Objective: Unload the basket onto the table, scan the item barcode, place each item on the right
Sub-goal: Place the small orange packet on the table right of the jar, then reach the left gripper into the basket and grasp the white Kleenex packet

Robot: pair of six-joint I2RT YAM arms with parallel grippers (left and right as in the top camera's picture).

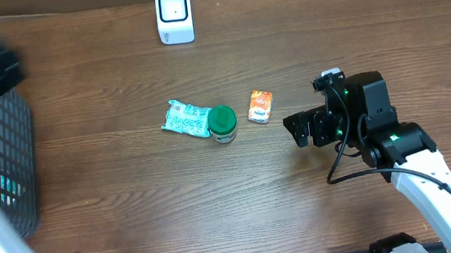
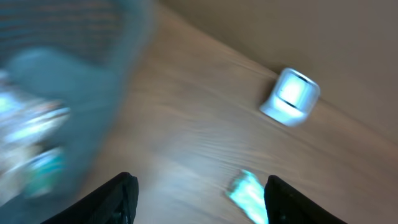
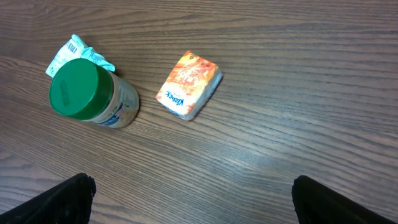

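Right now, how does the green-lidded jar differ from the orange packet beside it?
The jar is round with a green lid; the packet is boxy and orange. The jar stands upright; the packet lies flat. The jar sits against a teal wrapper; the packet lies alone. Both rest on the wooden table.

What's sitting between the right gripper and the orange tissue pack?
Nothing visible. The right gripper, jaws open, faces the orange tissue pack across bare table. The green-lidded jar and teal packet lie beyond the pack, off that line.
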